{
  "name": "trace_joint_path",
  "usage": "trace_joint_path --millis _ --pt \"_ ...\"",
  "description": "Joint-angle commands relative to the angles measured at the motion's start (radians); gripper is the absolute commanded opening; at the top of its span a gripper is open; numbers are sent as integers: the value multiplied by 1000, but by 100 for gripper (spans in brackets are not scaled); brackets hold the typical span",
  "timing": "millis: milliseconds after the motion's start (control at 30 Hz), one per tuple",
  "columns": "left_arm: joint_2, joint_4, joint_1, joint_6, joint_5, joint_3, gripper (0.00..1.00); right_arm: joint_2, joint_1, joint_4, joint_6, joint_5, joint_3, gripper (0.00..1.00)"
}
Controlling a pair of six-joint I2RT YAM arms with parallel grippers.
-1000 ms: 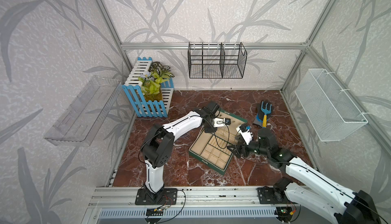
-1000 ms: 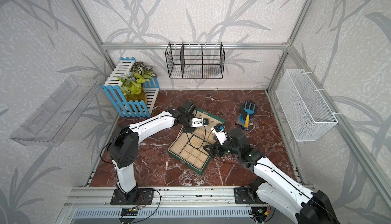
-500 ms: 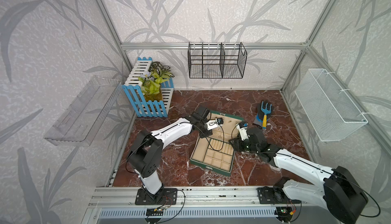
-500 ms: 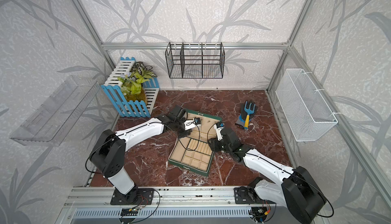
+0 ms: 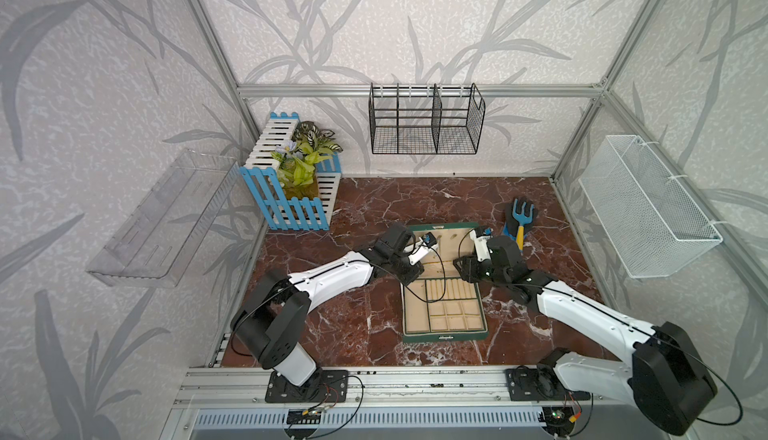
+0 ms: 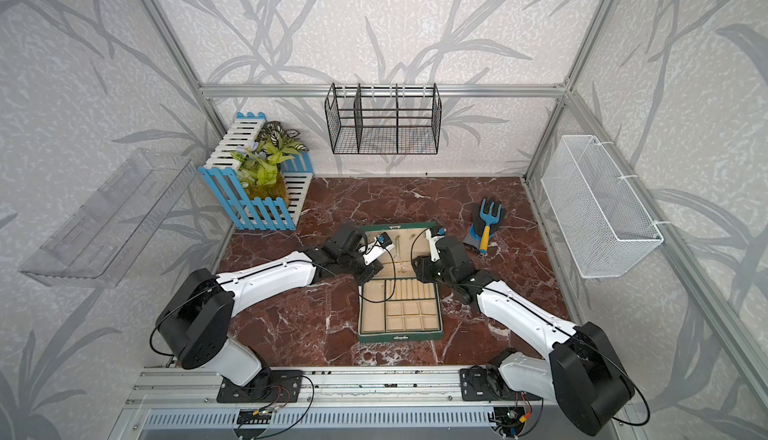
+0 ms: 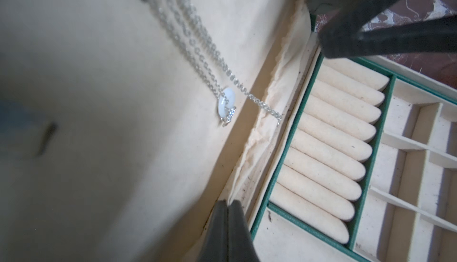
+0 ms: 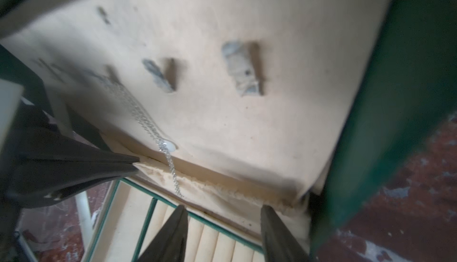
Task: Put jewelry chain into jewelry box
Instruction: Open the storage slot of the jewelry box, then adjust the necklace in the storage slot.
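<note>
Thin silvery jewelry chain point(image 7: 232, 77) hangs inside the dark green hinged jewelry box point(image 5: 442, 337); my left pincer point(image 7: 226, 202) has closed on the edge of the lid's fabric pocket, right pincer point(image 8: 223, 208) stands apart: placement is still under way.

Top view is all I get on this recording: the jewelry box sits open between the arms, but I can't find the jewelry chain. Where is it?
Observer: The left wrist view shows the jewelry chain lying against the beige lid lining of the jewelry box. Its pale pendant is near the hinge fold.
Operator: Is either claw holding it?
Observer: Not the left. The left claw is shut on the edge of the lid's fabric pocket, beside the fold.
Operator: And the right?
Observer: The right wrist view shows the right claw open by the ring rolls, with nothing between its fingers.
</note>
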Motion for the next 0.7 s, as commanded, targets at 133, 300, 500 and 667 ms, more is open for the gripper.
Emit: trace_joint_path --millis 133,300,500,667 --pt "-65 166 -4 -109 14 -63 1 -24 183 10 198 112 44 37" --pt "-48 173 -10 -119 36 -64 1 106 238 76 284 227 93 31" --pt "-29 179 -15 -143 39 -62 1 171 240 89 292 302 146 29" --pt "-21 189 -18 -161 40 -64 1 205 240 80 291 311 168 26"
